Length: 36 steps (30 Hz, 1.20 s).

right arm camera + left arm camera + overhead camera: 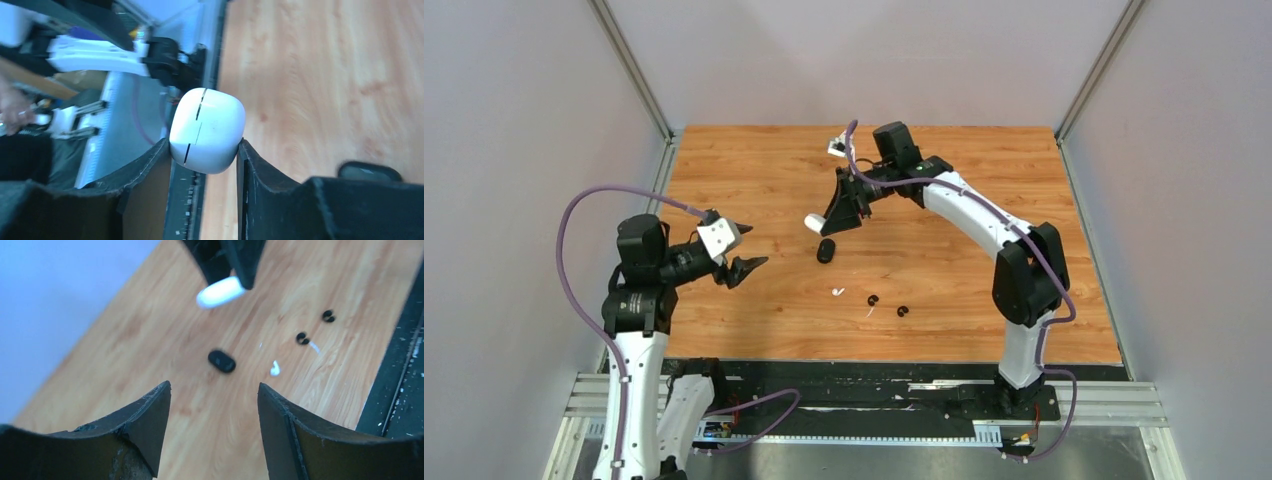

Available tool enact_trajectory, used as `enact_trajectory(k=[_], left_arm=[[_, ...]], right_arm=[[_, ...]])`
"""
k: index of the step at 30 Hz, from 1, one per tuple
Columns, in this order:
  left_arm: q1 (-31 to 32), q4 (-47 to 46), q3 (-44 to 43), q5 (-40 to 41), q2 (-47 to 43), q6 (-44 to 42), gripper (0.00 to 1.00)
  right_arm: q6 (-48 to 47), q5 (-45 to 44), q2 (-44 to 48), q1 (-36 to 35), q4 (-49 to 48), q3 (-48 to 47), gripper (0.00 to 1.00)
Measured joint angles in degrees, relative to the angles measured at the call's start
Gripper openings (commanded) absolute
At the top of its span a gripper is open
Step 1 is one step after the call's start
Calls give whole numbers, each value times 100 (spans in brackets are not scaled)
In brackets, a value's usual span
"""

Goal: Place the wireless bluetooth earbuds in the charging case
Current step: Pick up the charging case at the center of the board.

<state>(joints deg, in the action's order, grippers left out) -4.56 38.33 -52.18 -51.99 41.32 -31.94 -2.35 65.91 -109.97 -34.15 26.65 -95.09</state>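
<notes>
My right gripper [823,221] is shut on the closed white charging case [813,223], holding it lifted above the wooden table [984,180]. In the right wrist view the white charging case [207,130] sits pinched between both fingertips, lid seam visible. A black charging case [826,250] lies closed on the table just below it. One white earbud [275,369] [314,346] and two black earbuds [302,338] [328,316] lie loose nearer the front edge. My left gripper [754,246] hovers open and empty left of the cases; the left gripper [214,386] jaws stand wide apart.
Grey walls enclose the table on the left, right and back. A black strip and metal rail [874,400] run along the near edge by the arm bases. The right arm's elbow [1024,270] stands over the table's right side.
</notes>
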Motion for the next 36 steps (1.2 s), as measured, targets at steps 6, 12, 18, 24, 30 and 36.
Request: enact_trajectory(k=[6,12,18,24,30,36], left_arm=[[505,-275,-367,-1600,560,-811,68],[1349,-1478,-238,-1764,1174,-376,64],[1873,-2153,-195,-1698,1233,-98,58],[2212,-2546,-195,-1576,1235,-26,51],[2391,-2562,-212,-1528,1340,-170,30],[2455,-2361,-308,-1539,1412,-588,8]], right_arm=[[74,1381,400,-81,201,-153,8],[26,1956,660,-225,350,-149,8],[20,2109,787,-219,356,-129,8],[22,2122,787,-221,398,-129,8],[37,2124,785,-221,400,-129,8],[136,2295,734,-177,455,-136,35]])
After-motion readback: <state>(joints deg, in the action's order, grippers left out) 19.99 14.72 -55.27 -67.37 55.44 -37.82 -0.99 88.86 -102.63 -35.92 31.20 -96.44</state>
